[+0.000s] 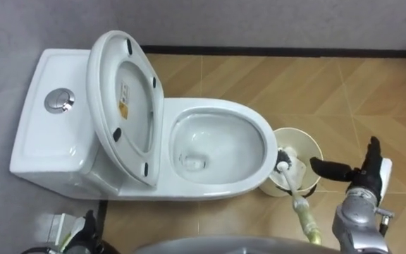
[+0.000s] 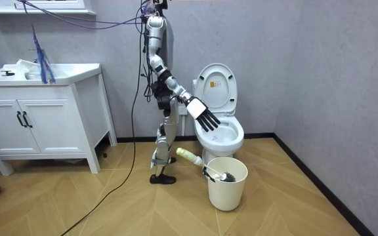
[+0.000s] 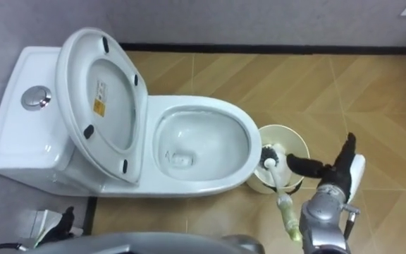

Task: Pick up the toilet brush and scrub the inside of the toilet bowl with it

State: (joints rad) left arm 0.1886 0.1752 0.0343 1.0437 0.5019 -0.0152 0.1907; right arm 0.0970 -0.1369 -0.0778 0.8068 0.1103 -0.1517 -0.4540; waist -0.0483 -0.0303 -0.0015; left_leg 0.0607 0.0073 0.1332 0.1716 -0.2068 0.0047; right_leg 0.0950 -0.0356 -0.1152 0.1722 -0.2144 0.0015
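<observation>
The right hand (image 1: 361, 176) hovers with fingers straight and spread, holding nothing; the left hand (image 1: 83, 229) shows low at the near left, its state untellable. Just left of the right hand, untouched, one toilet brush (image 1: 292, 190) leans in one bucket (image 1: 309, 137). Farther left stands one toilet (image 1: 256, 127), its raised lid bearing one yellow sticker (image 1: 124, 107), writing unreadable.
</observation>
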